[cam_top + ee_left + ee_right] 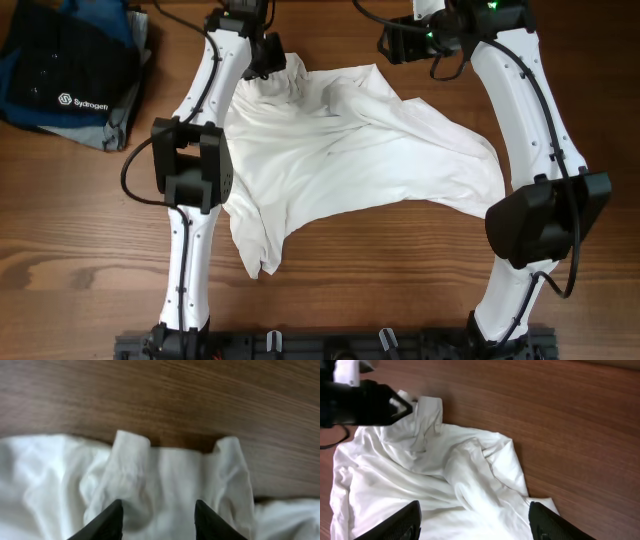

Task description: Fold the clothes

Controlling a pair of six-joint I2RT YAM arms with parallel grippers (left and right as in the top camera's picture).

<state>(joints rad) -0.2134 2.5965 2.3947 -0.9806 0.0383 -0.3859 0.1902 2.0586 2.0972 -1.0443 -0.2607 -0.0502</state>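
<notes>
The clothes (350,150) are one large white wrinkly garment spread across the middle of the wooden table, with a narrow flap hanging toward the front left. My left gripper (270,55) hovers over its far left corner, open. In the left wrist view the clothes (165,485) bunch into two raised folds, and the left gripper (157,510) holds nothing between its dark fingertips (112,520). My right gripper (395,45) sits just past the far edge, open. In the right wrist view the right gripper (474,512) spreads wide above the clothes (445,470) without touching them.
A dark blue-black folded stack (65,70) with a white logo lies at the far left corner. The left arm's black wrist (365,402) shows at the upper left of the right wrist view. Bare wood (400,270) lies in front of the garment.
</notes>
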